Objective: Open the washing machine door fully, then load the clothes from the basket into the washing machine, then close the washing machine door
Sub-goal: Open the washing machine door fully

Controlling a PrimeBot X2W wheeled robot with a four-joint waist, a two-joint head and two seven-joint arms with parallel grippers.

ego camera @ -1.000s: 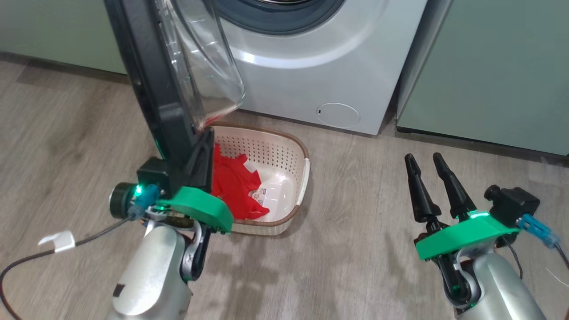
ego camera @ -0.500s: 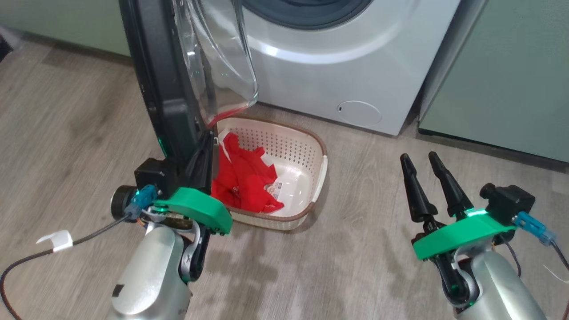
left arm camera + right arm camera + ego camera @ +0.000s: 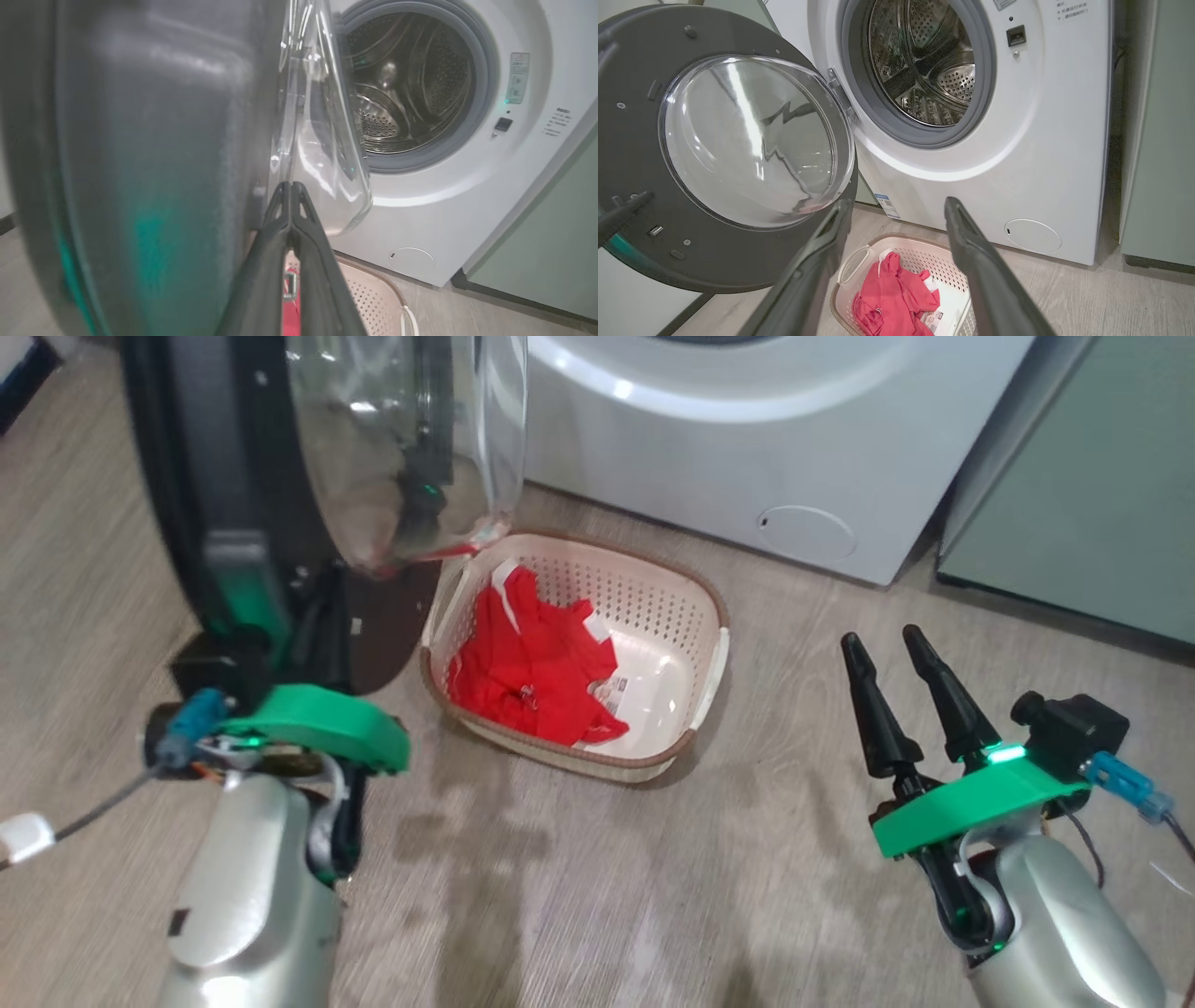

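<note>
One step looks done — black-rimmed glass door (image 3: 728, 149) wide; red clothes (image 3: 527, 667) not yet loaded, in cream perforated basket (image 3: 653, 607) by that door; my left gripper (image 3: 290, 186) pinched, right gripper (image 3: 879, 637) splayed, empty.

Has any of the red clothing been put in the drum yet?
No, the drum is bare steel, and the red clothes lie in the basket.

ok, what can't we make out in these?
- Left wrist view: whether the left gripper touches the washing machine door; rim blurred.
- Head view: its fingers, lost against the dark blurred rim.
- Head view: upper washing machine, cut by top edge.
- Clothes count: bundled in the basket.
- Sticker text: too small.
</note>
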